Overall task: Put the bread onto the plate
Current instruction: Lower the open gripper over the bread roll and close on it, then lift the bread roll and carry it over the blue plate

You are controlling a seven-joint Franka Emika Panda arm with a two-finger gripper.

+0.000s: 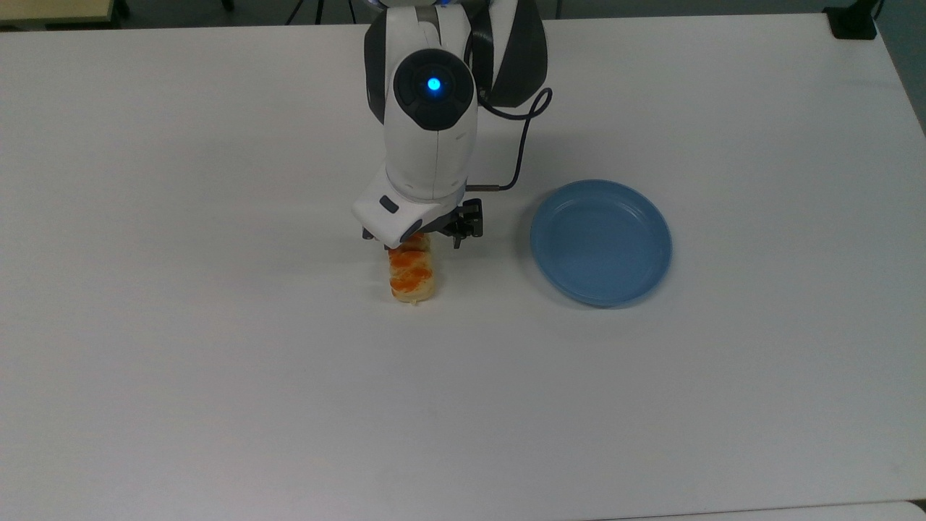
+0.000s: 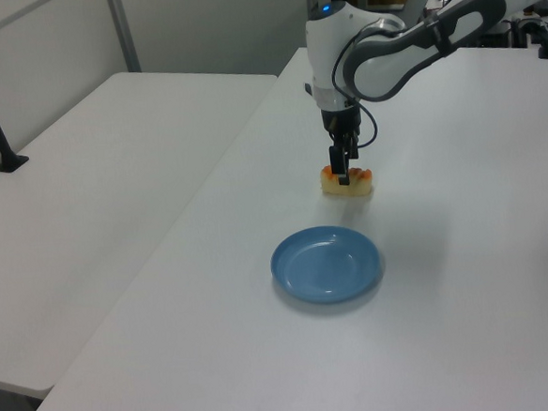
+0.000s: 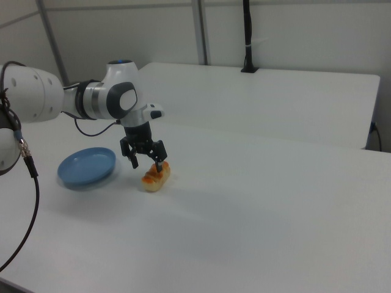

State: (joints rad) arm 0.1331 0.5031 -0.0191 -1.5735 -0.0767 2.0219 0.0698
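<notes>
Top view, left to right: small oblong pale-yellow bread (image 1: 412, 278) w/ orange-brown glazed patches lies flat on the white table (image 1: 217, 362), long axis running top-to-bottom in the top view, one end pointing toward the arm's base, the other toward the view's bottom edge. The black two-finger claw (image 1: 418, 240) on the white Franka arm (image 1: 430, 137) hangs over the bread's upper end, fingers spread wide, one on each long side of the bun, gripping nothing. Well apart on the top view's right sits the round shallow blue plastic plate (image 1: 644, 217), empty.

Left view: bread (image 2: 359, 183) lies sideways across the picture, plate (image 2: 302, 274) nearer the camera, claw (image 2: 343, 172) pointing straight down at the bun.

Right view: plate (image 3: 79, 171) left, then claw (image 3: 146, 163), fingers visibly apart, then bread (image 3: 153, 180) angled w/ its long axis toward the camera.
</notes>
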